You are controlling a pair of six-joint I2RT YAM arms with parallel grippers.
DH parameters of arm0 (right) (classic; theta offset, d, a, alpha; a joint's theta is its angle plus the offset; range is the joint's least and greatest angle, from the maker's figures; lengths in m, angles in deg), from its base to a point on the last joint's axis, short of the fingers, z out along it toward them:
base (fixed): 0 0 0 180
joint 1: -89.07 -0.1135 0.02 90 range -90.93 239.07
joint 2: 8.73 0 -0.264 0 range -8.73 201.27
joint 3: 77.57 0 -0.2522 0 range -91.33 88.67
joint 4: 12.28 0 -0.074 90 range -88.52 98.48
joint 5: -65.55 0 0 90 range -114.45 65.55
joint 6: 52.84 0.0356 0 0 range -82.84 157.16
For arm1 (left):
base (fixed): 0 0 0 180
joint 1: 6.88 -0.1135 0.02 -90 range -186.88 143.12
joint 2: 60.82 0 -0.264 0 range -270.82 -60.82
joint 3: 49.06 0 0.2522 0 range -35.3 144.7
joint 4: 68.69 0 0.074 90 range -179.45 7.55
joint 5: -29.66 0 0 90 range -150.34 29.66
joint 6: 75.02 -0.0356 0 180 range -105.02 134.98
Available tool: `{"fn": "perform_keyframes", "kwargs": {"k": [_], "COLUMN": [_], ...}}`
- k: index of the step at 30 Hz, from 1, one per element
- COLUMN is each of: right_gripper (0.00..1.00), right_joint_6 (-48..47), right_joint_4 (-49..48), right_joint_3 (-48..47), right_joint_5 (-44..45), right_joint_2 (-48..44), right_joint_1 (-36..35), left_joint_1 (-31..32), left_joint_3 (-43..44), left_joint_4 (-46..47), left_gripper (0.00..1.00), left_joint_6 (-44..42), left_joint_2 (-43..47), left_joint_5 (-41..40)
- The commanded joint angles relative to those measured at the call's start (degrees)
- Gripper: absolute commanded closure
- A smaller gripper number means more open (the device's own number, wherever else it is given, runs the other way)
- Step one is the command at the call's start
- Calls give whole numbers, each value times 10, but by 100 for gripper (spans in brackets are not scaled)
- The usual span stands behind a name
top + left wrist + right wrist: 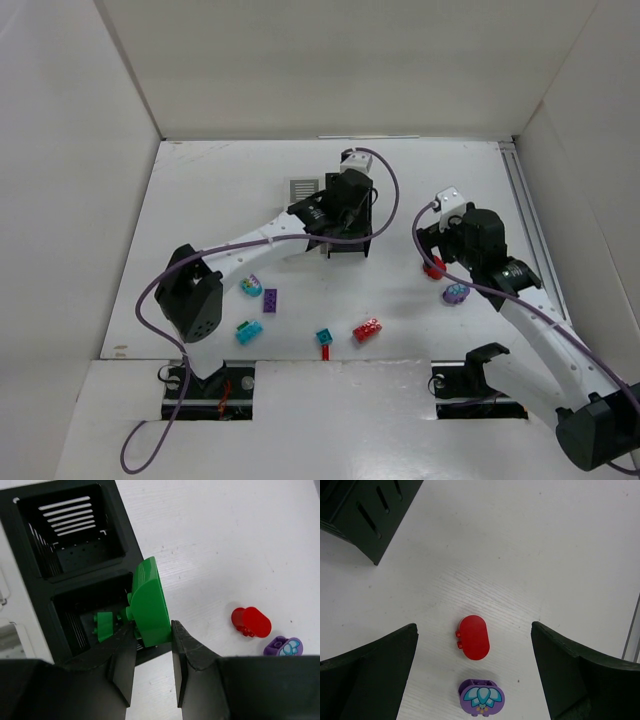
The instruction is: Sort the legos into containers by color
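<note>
Tabletop [230, 200], left arm [262, 240] over black bin [75, 577]

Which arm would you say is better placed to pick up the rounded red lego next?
The right arm: its open jaws frame the rounded red lego directly below, whereas the left arm has its jaws shut on a green lego at the black bin.

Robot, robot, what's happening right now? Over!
Left jaws shut on green plastic brick, over black slotted bin. Right jaws open above red rounded brick. Nothing blocking.
</note>
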Motion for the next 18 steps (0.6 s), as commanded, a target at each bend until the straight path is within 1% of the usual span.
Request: {"fn": "perform_keyframes", "kwargs": {"k": [1,4,5,12,15,16,18], "right_gripper": [1,1,1,1,1,1,1], "right_joint_6": [-8,-14,-20,-31,-38,-38,-38], "right_joint_4": [4,-2,-2,-2,4,10,15], "right_joint_3": [6,6,6,6,6,6,6], "right_joint_5": [-12,-18,-24,-38,-26,-26,-26], "right_joint_2": [-9,-9,-9,-4,-4,-4,-4], "right_joint_1": [9,9,9,9,9,9,9], "left_joint_1": [-12,-19,-19,-19,-19,-19,-19], "left_joint_3": [12,6,6,6,-7,-13,-29], "left_joint_4": [32,37,30,8,-7,-13,-13], "left_gripper": [100,96,92,91,80,80,76], "left_joint_6": [-7,-7,-7,16,26,26,35], "left_joint_2": [25,30,25,14,24,24,33], "left_joint_5": [3,3,3,-2,-8,-8,-15]}}
